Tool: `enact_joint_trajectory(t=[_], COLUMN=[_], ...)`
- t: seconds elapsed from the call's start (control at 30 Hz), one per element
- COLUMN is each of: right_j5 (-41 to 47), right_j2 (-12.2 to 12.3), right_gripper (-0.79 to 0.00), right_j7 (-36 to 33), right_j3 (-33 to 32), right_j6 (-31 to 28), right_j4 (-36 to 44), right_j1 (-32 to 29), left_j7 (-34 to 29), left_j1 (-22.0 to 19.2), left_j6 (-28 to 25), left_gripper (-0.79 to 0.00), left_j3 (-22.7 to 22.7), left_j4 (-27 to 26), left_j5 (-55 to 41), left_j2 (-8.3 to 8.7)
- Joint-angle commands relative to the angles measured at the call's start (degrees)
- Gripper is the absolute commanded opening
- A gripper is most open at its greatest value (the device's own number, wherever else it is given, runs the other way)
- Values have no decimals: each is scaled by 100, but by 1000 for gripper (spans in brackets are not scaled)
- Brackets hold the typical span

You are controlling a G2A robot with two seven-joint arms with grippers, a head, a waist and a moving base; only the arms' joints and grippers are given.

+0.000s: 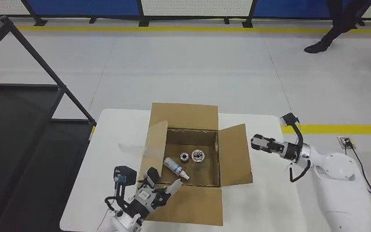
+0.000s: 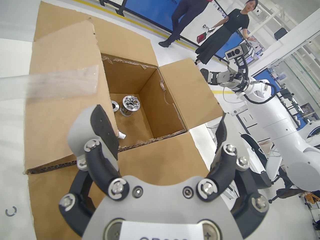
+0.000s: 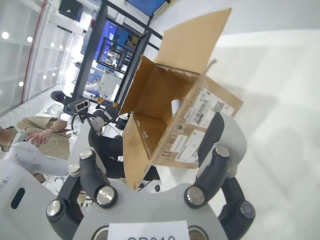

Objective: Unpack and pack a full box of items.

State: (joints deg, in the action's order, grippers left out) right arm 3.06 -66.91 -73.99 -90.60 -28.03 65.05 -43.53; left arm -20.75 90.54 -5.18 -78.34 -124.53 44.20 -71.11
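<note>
Risk: the bottle [image 1: 175,168] lies flat on the floor of the box [image 1: 184,115], close to the near wall. A descent by the left gripper [image 2: 162,128] could snag the near flap [image 1: 191,206] or the tape strip [image 2: 62,83] and drag the box. The metal parts [image 1: 198,156] at mid-floor look slippery and may squirt out of a pinch. Left gripper: spread wide, empty, above the near flap. Right gripper [image 1: 254,142]: also spread, empty, just beside the right flap [image 1: 235,153]; can't tell if it's touching.

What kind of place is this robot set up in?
Most likely a robotics lab or test hall, not a home. The pale floor is marked with a yellow line, blue partition panels stand along the far side, and a black metal frame sits beside the white table bearing the cardboard box.
</note>
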Motion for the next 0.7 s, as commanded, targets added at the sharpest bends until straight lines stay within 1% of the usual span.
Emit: enact_joint_trajectory(t=[0.0,0.23,0.43,0.57,0.67], right_j5=[-9,310,932,1223,1540], right_j2=[2,34,104,134,129], right_gripper=[0,0,0,0,0], right_j7=[-167,28,224,425,465], right_j3=[196,876,1559,1982,2381], right_j6=[-60,-256,-452,-653,-693], right_j4=[-117,125,593,573,443], right_j1=[117,217,275,450,657], left_j7=[-60,-143,-158,-189,-222], left_j1=[-71,-220,-285,-320,-349], left_j6=[44,173,257,303,337], left_gripper=[0,0,0,0,0], left_j3=[51,135,173,194,212], left_j4=[99,335,424,478,540], left_j5=[37,62,39,4,-36], left_j2=[-2,-6,-9,-10,-12])
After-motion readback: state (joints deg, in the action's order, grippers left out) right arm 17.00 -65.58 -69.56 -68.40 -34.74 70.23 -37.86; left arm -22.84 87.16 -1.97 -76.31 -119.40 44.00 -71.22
